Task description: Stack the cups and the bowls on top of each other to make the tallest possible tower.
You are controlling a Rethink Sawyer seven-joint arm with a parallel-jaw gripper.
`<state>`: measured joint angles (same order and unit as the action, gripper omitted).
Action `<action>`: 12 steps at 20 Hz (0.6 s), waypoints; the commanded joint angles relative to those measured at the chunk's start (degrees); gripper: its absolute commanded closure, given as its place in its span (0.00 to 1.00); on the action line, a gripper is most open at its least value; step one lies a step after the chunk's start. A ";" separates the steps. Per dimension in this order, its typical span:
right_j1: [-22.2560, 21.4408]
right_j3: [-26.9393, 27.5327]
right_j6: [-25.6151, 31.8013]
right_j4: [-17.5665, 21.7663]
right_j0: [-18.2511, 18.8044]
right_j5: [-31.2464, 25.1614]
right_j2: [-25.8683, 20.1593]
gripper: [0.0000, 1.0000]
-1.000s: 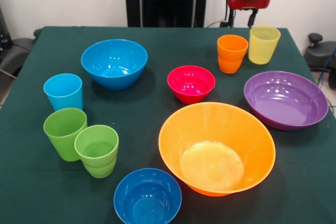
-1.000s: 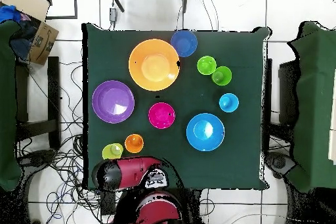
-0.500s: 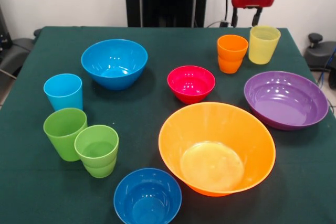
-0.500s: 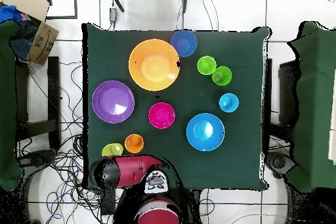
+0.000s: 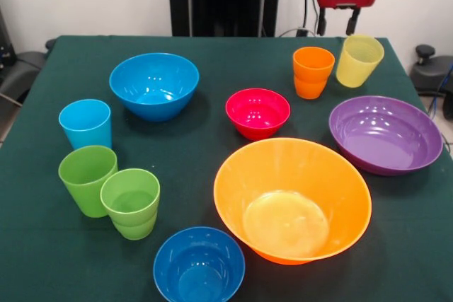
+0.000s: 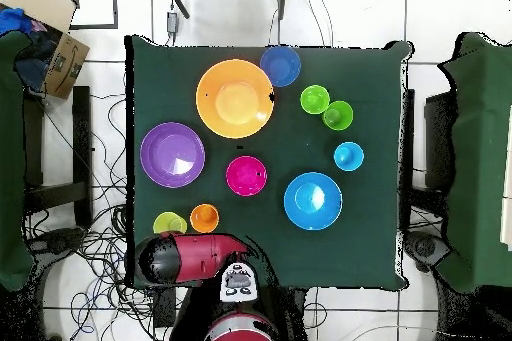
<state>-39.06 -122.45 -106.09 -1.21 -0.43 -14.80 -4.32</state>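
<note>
No tower: every cup and bowl sits alone on the green bench, nothing nested.

Yellow cup is at the bench's far right corner in the front view, tipped to the right rather than upright, just beside the orange cup, which stands upright. Tool hangs directly above and behind the yellow cup; two dark fingers point down, spread apart, with nothing between them. They look clear of the cup's rim, though contact can't be ruled out.

Red bowl is mid-bench. Purple bowl sits at the right edge, near the yellow cup. Big orange bowl is in front of the red one. Small blue bowl sits at the near edge, just beside the orange bowl. Larger blue bowl is far left.

Left side: light blue cup, plain green cup and stepped green cup, the two greens touching or nearly so.

Overhead: arm lies across the bench edge next to the yellow cup.
</note>
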 commanded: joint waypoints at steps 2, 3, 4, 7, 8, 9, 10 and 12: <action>1.75 1.02 -9.94 -3.01 -0.36 -0.71 -3.49 0.00; 1.32 0.72 -9.68 -2.98 -0.33 -1.57 -3.36 0.00; 0.92 0.19 -9.41 -2.89 -0.24 -2.40 -3.33 0.00; -0.90 -0.98 -8.41 -2.23 -0.10 -5.57 -2.47 0.00; -1.57 -1.49 -8.13 -2.16 0.24 -6.64 -2.39 0.00; -2.24 -2.00 -7.85 -2.10 0.59 -7.71 -2.31 0.00; -2.94 -2.39 -7.61 -2.07 0.97 -8.55 -2.26 0.00; -4.35 -3.13 -7.05 -1.95 1.67 -9.85 -2.47 0.00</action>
<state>-41.24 -122.70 -106.12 -1.58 -0.24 -17.25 -4.30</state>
